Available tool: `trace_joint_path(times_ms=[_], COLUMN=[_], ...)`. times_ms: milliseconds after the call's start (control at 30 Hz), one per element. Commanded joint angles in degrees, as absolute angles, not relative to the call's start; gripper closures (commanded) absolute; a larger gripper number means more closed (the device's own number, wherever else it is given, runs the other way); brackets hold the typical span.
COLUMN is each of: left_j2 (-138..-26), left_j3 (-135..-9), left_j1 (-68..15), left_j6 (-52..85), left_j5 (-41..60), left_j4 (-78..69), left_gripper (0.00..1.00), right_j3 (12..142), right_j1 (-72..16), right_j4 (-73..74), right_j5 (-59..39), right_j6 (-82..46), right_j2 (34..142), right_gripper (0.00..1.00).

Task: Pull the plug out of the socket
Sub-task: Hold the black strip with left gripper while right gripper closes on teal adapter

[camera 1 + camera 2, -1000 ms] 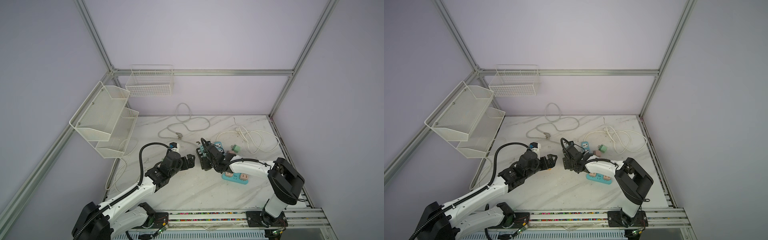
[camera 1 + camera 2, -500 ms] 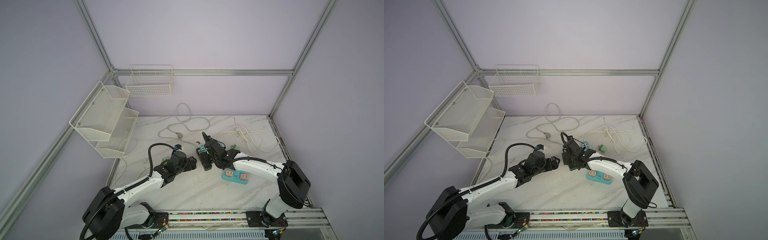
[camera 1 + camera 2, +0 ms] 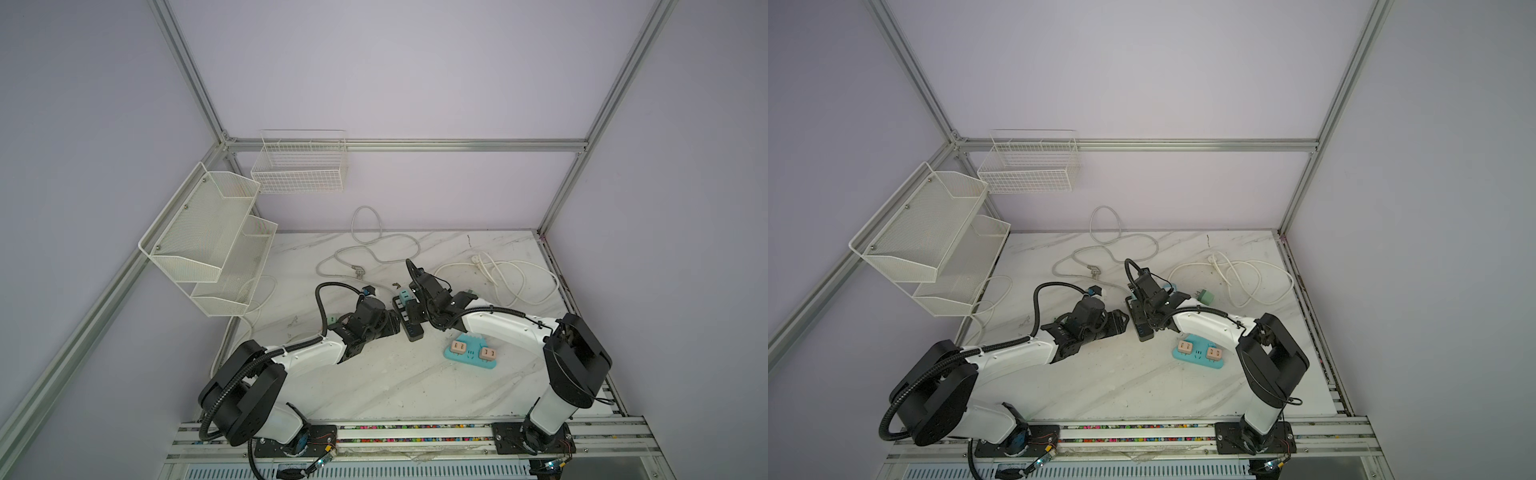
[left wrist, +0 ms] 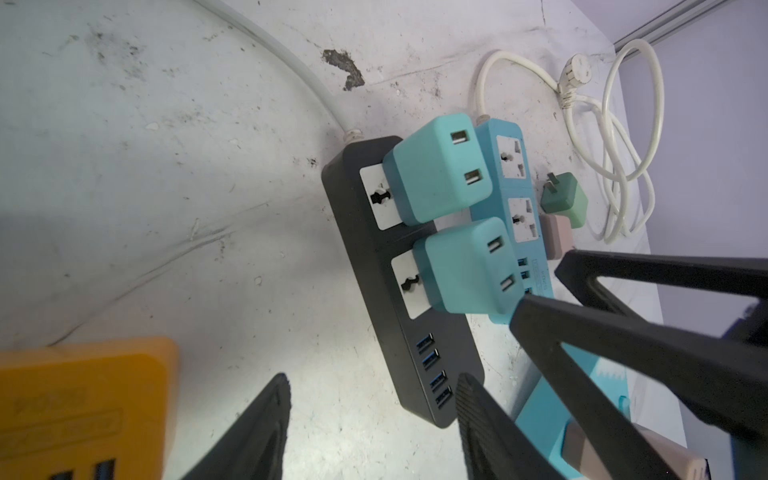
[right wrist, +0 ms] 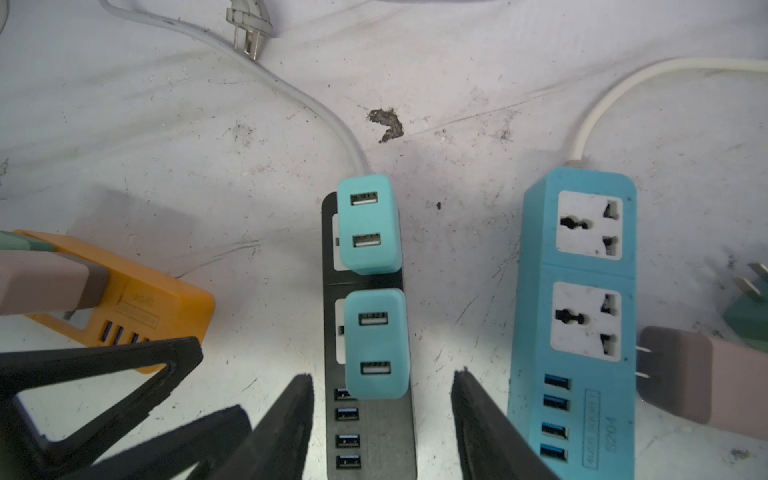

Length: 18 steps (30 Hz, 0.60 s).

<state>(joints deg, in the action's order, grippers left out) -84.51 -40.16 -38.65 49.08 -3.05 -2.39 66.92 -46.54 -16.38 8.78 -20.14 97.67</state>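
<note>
A black socket strip (image 5: 374, 436) lies mid-table with two teal plugs (image 5: 368, 224) (image 5: 376, 345) seated in it; in both top views it sits between the arms (image 3: 409, 328) (image 3: 1142, 330). My right gripper (image 5: 382, 376) is open and straddles the strip's USB end just below the nearer teal plug, with a gap on each side. My left gripper (image 4: 374, 378) is open over the bare table beside the strip's end (image 4: 440, 345), one finger (image 4: 469, 399) close to its corner. Both plugs (image 4: 436, 170) (image 4: 465, 266) stand upright.
A blue strip (image 5: 577, 332) lies beside the black one, with a loose pink plug (image 5: 706, 374) and green plug (image 5: 748, 307) next to it. An orange strip (image 5: 137, 299) is on the other side. A teal socket block (image 3: 469, 353) and coiled cables (image 3: 511, 278) lie nearby.
My left arm has stretched toward the black strip, bringing its gripper up to the strip's end. Both grippers' jaws have narrowed. The right gripper has stayed over the strip.
</note>
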Motion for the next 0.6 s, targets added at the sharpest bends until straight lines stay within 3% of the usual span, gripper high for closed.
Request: trace_joint_path(times_ms=[0,567], left_j2=[-86.0,-95.6], left_j3=[-45.3,-50.1], left_j1=[-38.8,-37.4], left_j6=[50.3,50.5], left_j5=[-2.1,0.0], left_j4=[-6.5,-9.6], left_gripper=[0.39,0.49], right_j3=[69.1,71.5], right_j1=[-46.5,-46.5], right_j4=[-17.7,-17.9], right_j5=[10.6,12.0], right_j6=[-19.2,-17.7], right_j2=[99.1,104.6], right_gripper=[0.43,0.45])
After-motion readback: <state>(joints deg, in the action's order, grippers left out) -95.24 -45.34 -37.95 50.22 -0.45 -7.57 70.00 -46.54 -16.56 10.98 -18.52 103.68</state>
